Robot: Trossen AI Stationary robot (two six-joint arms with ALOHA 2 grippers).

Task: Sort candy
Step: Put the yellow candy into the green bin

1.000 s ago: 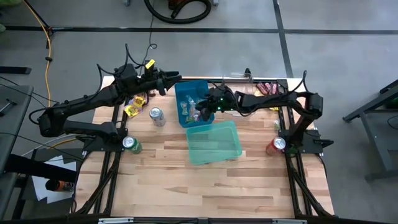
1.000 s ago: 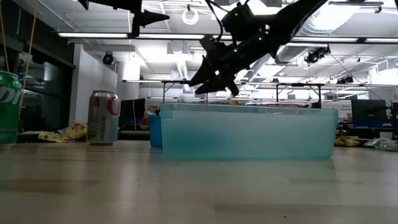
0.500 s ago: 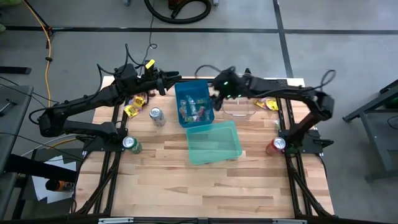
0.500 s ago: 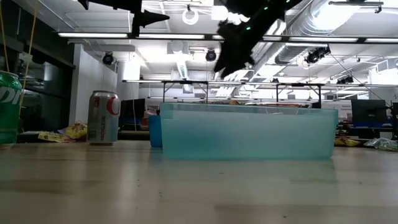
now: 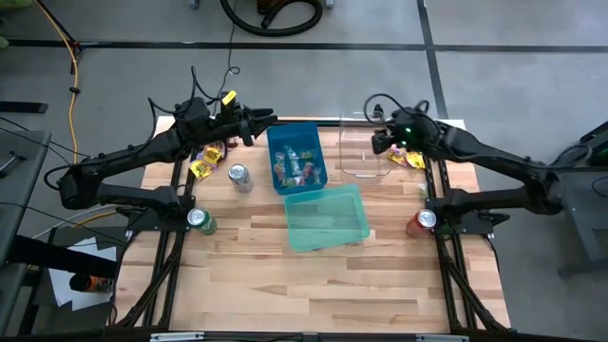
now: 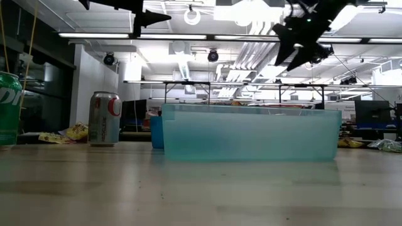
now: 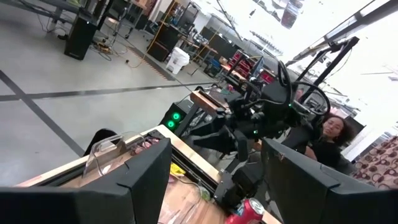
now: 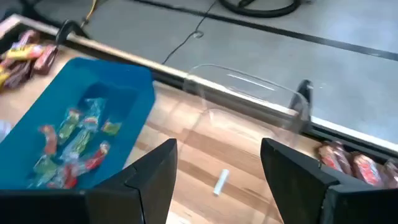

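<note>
Several small green, red and pink candy pieces (image 8: 73, 144) lie in the blue bin (image 5: 296, 158) at the table's far middle. Yellow candy packets (image 5: 202, 165) lie on the table left of it, and more (image 5: 410, 158) lie at the far right, next to maroon wrappers (image 8: 352, 163). My right gripper (image 5: 376, 144) hangs open and holds nothing above the clear bin (image 8: 249, 118), in which a small white piece (image 8: 221, 182) lies. My left gripper (image 5: 268, 118) stands open, high above the blue bin's far left corner, pointing level.
An empty teal bin (image 5: 328, 217) stands in the middle of the table. A silver can (image 5: 239, 177) and a green can (image 5: 199, 220) stand at the left, a red can (image 5: 423, 221) at the right. A person (image 7: 336, 132) sits beyond the table.
My right gripper has risen from low over the blue bin and swung toward the table's right edge, ending high over the clear bin and tipped less steeply downward. My left gripper has kept still.
</note>
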